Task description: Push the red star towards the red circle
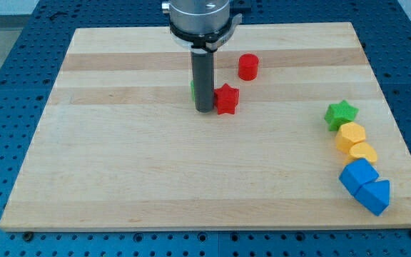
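The red star lies on the wooden board a little above the middle. The red circle, a short cylinder, stands up and to the right of it, a small gap away. My tip rests on the board right against the star's left side. A green block is mostly hidden behind the rod; only a sliver shows at the rod's left edge, so I cannot tell its shape.
At the view's right a line of blocks runs downward: a green star, a yellow hexagon, a yellow block, a blue block and a blue triangle near the board's right edge.
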You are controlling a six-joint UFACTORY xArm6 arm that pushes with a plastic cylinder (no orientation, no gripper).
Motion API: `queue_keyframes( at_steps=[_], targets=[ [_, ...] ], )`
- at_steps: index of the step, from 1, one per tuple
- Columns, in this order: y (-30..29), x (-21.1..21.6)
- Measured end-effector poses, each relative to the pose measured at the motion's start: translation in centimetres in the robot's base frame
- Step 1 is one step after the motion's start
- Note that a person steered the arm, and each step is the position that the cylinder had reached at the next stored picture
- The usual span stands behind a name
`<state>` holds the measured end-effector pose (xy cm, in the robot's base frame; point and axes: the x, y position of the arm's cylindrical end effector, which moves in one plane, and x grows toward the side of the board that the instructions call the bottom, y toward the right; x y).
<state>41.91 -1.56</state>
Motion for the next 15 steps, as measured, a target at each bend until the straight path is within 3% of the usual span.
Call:
queue_keyframes(
  at_steps=[1, 3, 5, 8, 11, 13, 15],
  targets=[
    [3.3, 2.7],
    [3.5, 2.7],
    [-2.6, 2.8],
    [5.8, 1.9],
    [4.8, 1.7],
    [2.8, -0.7],
    [5.7, -4.5]
  ],
)
